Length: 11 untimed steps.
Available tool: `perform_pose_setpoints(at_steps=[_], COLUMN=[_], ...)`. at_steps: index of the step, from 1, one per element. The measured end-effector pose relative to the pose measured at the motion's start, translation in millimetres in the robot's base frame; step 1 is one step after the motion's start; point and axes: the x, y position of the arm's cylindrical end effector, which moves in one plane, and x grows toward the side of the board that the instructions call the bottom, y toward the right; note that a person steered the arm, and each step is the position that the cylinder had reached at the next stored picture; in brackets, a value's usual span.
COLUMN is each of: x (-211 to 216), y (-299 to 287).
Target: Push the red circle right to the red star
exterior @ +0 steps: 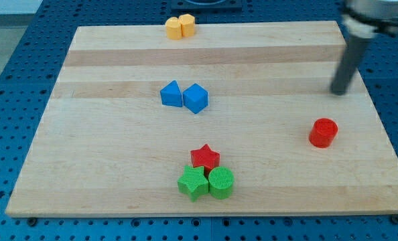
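- My tip (338, 92), the lower end of a smooth dark rod, is sitting in the upper right of the frame on the pale wooden surface (105, 154); the rod's upper part is blurring out at the top edge.
- There is no pincer on this arm, so nothing is being pinched or spread; the rod is simply ending in a blunt tip.
- The red circle (323, 132), a short ribbed plastic cylinder, is lying at the right of the frame, below my tip and apart from it.
- The red star (205, 157) is resting low in the centre, well to the left of the red circle.
- A green star (193, 182) and a green circle (221, 183), both with ribbed tops, are touching each other just beneath the red star.
- Two faceted blue blocks, a blue triangle-like block (171, 94) and a blue cube (195, 98), are sitting side by side in the upper centre.
- Two yellow blocks (180, 27) are huddling together at the surface's top edge; their exact shapes are hard to tell.
- The surface is showing long plank grain, lying on a blue perforated base (11, 80).
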Motion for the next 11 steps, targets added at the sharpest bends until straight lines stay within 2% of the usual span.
perform_pose_setpoints(at_steps=[1,2,3,4,6,8,9,11], x=[30.6,79.0,104.8,104.8,79.0,141.0,131.8,140.7], y=[41.3,19.8,-52.8,-119.7,-119.0,-212.7,-194.9,-193.9])
